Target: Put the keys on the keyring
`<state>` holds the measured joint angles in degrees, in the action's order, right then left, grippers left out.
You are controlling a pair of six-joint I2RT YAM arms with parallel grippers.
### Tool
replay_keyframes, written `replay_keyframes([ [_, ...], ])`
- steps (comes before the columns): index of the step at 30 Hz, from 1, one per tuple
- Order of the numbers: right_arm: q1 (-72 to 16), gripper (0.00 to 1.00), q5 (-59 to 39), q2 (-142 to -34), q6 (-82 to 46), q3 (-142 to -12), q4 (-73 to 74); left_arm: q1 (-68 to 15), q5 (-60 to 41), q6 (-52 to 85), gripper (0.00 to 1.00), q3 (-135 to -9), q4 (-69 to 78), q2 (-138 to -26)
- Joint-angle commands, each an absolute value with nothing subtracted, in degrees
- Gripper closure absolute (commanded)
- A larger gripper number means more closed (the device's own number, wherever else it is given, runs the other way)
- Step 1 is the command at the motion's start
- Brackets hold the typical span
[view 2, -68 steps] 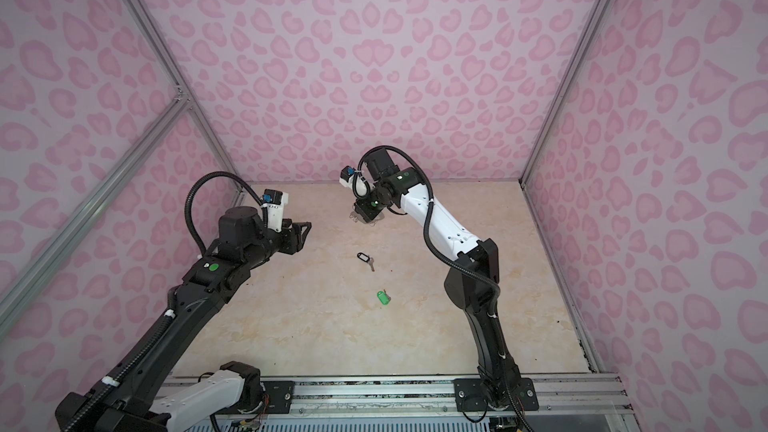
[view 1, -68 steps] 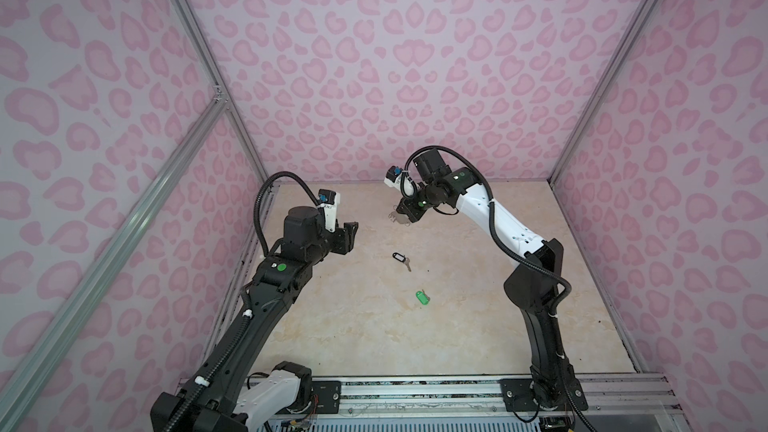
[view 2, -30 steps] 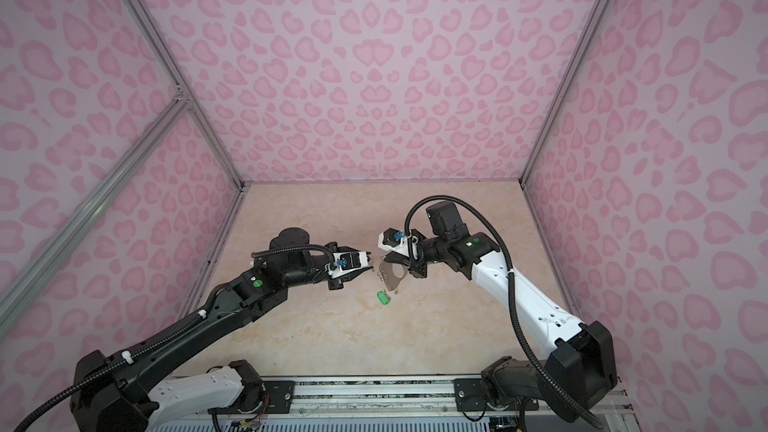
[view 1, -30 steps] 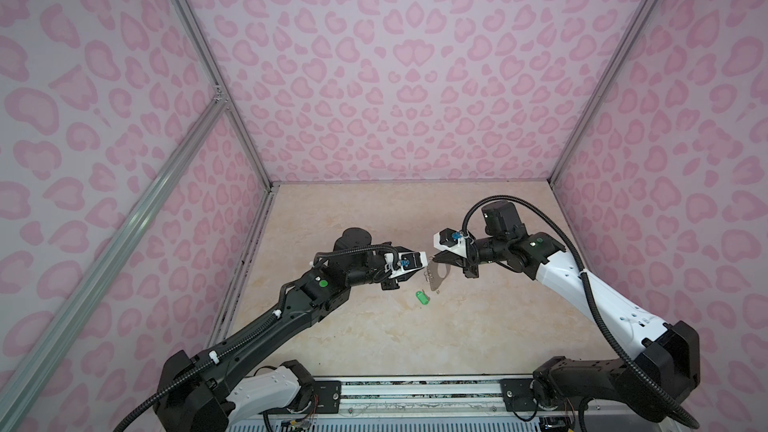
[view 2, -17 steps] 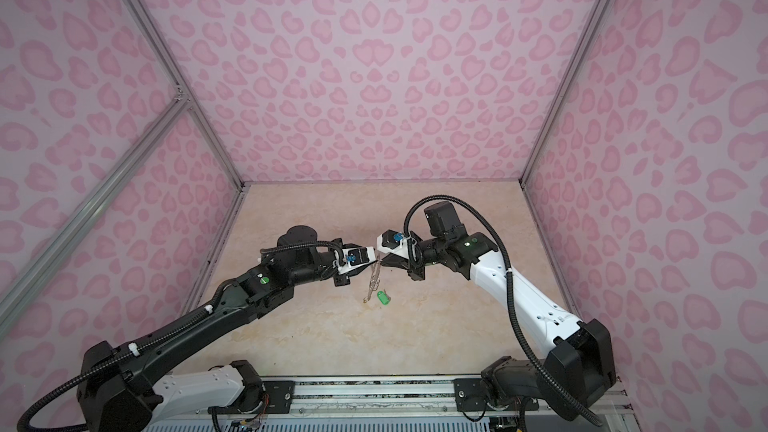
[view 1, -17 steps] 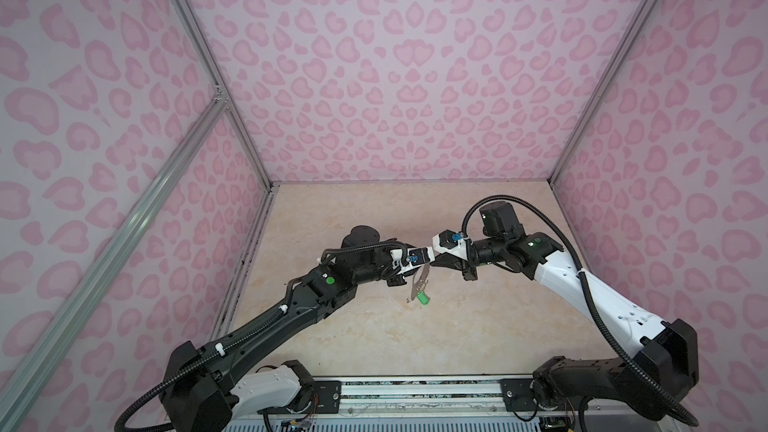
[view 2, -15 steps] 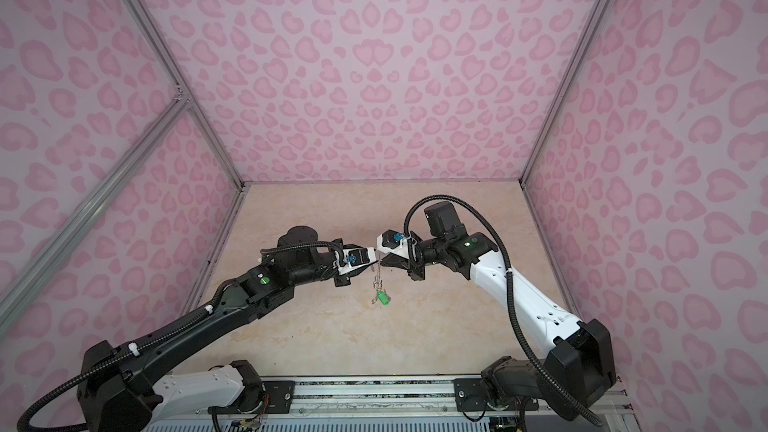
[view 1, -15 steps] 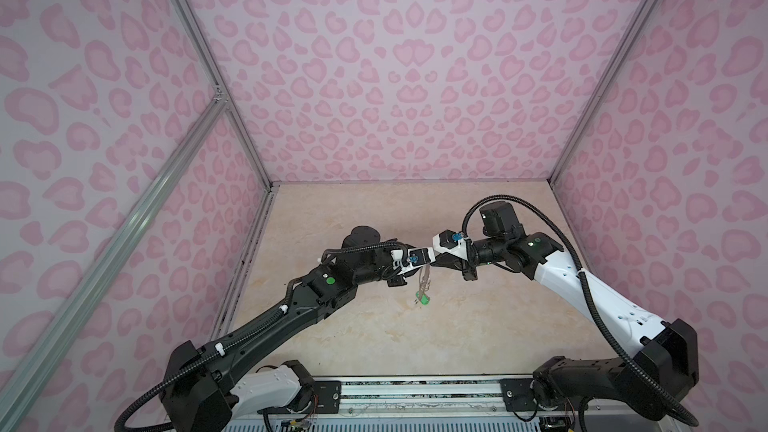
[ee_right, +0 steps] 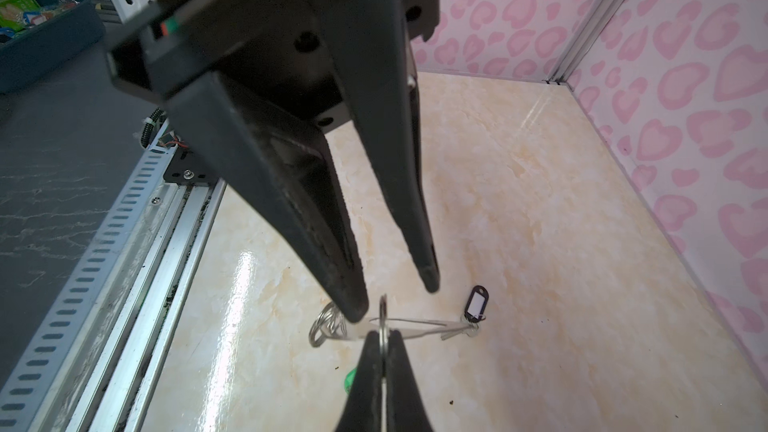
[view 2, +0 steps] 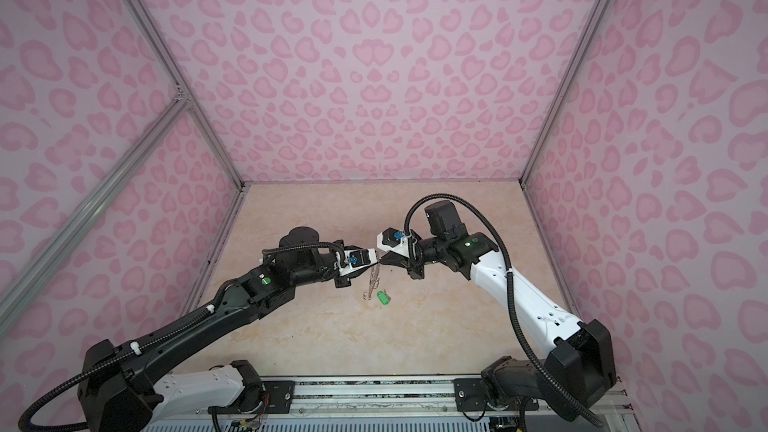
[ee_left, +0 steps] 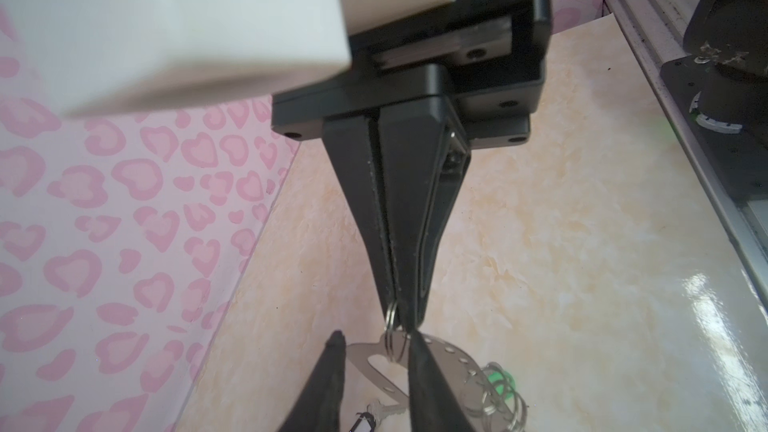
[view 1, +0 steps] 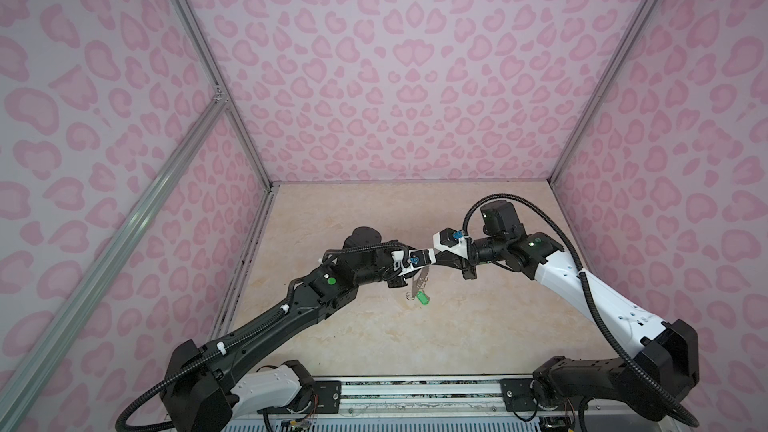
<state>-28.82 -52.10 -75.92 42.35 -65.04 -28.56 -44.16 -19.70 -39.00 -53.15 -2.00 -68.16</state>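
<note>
Hanging edge-on over the table, the keyring is held by one split ring, which the right gripper pinches with its jaws pressed together. The left gripper straddles the plate near that ring, jaws spread. The green-tagged key lies on the table just beside the dangling rings; the black-tagged key shows near the plate's far end
</note>
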Motion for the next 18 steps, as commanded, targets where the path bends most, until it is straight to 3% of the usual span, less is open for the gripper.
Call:
replay_keyframes([
  [1, -28.91, 1.00, -53.27, -75.50, 41.31, -64.57, -26.56, -44.12, -20.57, -39.57, 0.74, -53.77, -2.52, -68.58],
  [9, -29.08, 1.00, -53.74, -75.47, 41.22, -64.37, -26.61, -44.12, -21.15, -40.96, 0.81, -54.93, -3.18, -69.26],
  [18, -28.97, 1.00, -53.40, -75.30, 41.32, -64.08, -25.76, -44.11, -23.72, -40.28, 0.96, -55.90, -4.13, -70.38],
])
